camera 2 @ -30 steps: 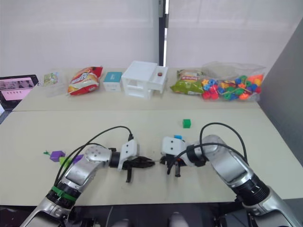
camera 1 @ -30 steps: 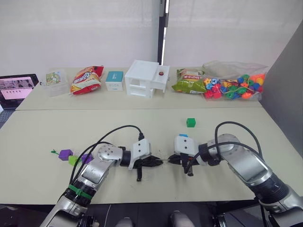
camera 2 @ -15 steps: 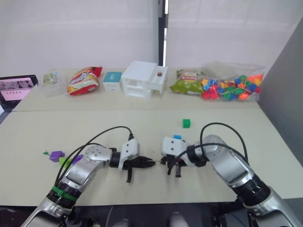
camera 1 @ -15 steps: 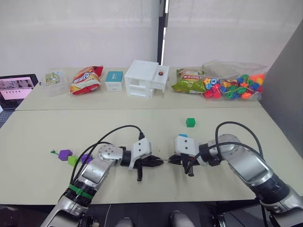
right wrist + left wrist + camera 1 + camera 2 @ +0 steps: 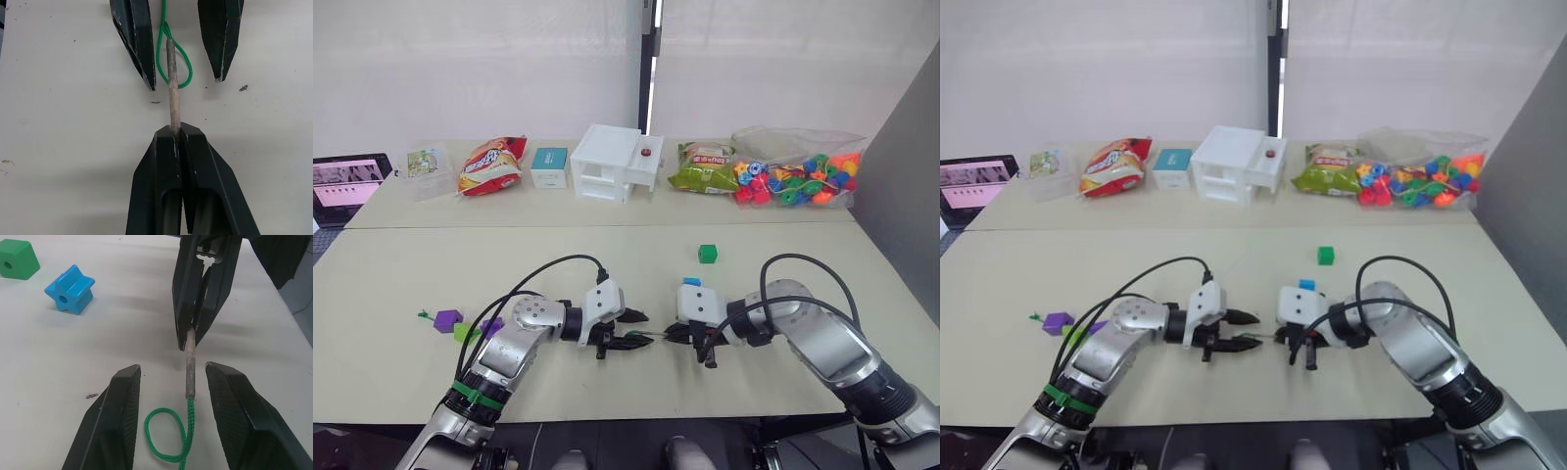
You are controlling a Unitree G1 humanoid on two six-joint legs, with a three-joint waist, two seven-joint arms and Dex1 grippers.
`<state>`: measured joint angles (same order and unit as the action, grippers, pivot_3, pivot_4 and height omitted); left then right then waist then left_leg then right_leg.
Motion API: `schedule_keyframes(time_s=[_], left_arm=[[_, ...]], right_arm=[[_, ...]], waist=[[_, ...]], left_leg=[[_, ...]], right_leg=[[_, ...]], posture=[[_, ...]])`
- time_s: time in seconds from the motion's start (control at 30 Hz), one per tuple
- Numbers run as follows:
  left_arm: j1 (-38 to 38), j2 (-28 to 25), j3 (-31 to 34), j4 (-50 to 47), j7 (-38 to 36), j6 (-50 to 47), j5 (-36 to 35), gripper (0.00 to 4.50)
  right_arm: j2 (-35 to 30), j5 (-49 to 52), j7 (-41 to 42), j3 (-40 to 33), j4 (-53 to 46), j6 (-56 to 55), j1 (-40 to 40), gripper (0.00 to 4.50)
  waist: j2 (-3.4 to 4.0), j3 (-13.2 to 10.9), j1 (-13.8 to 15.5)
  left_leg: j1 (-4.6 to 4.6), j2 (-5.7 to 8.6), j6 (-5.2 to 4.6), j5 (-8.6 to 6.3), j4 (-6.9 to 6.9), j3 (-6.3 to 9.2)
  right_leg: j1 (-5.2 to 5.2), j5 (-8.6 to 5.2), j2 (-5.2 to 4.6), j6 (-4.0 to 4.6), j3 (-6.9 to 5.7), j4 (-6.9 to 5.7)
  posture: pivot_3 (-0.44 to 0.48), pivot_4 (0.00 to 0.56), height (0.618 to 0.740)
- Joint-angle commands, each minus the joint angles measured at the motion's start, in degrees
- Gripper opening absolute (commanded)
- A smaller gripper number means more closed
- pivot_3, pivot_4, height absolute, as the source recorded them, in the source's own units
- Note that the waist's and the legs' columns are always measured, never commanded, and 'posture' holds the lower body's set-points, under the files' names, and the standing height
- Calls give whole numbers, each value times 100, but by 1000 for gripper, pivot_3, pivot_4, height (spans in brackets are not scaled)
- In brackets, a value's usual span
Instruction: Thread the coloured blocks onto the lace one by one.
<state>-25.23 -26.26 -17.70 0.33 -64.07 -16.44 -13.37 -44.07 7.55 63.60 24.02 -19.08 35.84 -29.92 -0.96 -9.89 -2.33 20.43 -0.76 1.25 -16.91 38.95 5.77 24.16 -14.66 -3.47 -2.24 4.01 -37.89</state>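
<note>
Over on the table's left sit threaded purple blocks (image 5: pixel 448 319), trailing the lace (image 5: pixel 187 372). That cord looks limp and light, so only its stiff grey tip is worth grabbing. The left gripper (image 5: pixel 634 329) has its jaws spread apart around it; the right gripper (image 5: pixel 174 136) is clamped on the tip's end. A blue star block (image 5: pixel 70 288) and a green block (image 5: pixel 707 254) wait nearby.
</note>
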Motion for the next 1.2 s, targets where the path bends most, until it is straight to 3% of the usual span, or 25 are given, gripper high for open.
schedule_keyframes(time_s=[0.03, 0.17, 0.77, 0.93, 1.1, 1.17, 1.2], left_arm=[[-90, -22, 18, -120, -51, 68, -3, 1341], [-94, -17, 33, -97, -36, 86, 18, 90], [-211, -62, 134, -13, -65, 29, -28, 39], [-208, -214, 147, -25, -146, 30, -5, 0], [-117, -374, 226, -140, -168, -5, -74, 0], [-71, -424, 264, -211, -170, -57, -122, 0], [-46, -449, 282, -246, -175, -81, -140, 0]], right_arm=[[-44, 38, -1, -132, -207, 38, 9, 0], [-59, 39, 2, -139, -223, 55, 10, 0], [-82, 66, -91, -194, -331, 166, 153, 0], [84, 232, -675, -813, -547, 546, 490, 1622], [416, 710, -1448, -1910, -1346, 1291, 1367, 3354], [662, 863, -1787, -2240, -1664, 1522, 1657, 4341], [825, 895, -2017, -2433, -1843, 1609, 1877, 4452]], waist=[[0, 0, 0], [0, 0, 1], [0, 0, 3], [0, 0, 7], [0, 0, 41], [0, 0, 45], [0, 0, 43]], left_leg=[[0, 0, 0, 0, 0, 0], [0, 0, 0, 0, 0, 0], [1, 0, 0, 0, 0, 0], [0, 0, 0, 0, 0, 0], [8, 1, 0, 0, -1, 3], [7, 1, 0, 0, -1, 3], [6, 0, 0, 0, 0, 2]], right_leg=[[0, 0, 0, 0, 0, 0], [0, 0, 0, 0, 0, 0], [0, 0, 0, 0, 0, 2], [0, 0, 0, 0, 0, 1], [1, 0, -1, 0, -2, 5], [0, 0, -1, 0, -2, 7], [0, 0, 0, 0, -1, 6]], posture=[[0, 150, 740], [0, 150, 740], [0, 150, 740], [0, 150, 740], [0, 150, 740], [0, 150, 740], [0, 150, 740]])
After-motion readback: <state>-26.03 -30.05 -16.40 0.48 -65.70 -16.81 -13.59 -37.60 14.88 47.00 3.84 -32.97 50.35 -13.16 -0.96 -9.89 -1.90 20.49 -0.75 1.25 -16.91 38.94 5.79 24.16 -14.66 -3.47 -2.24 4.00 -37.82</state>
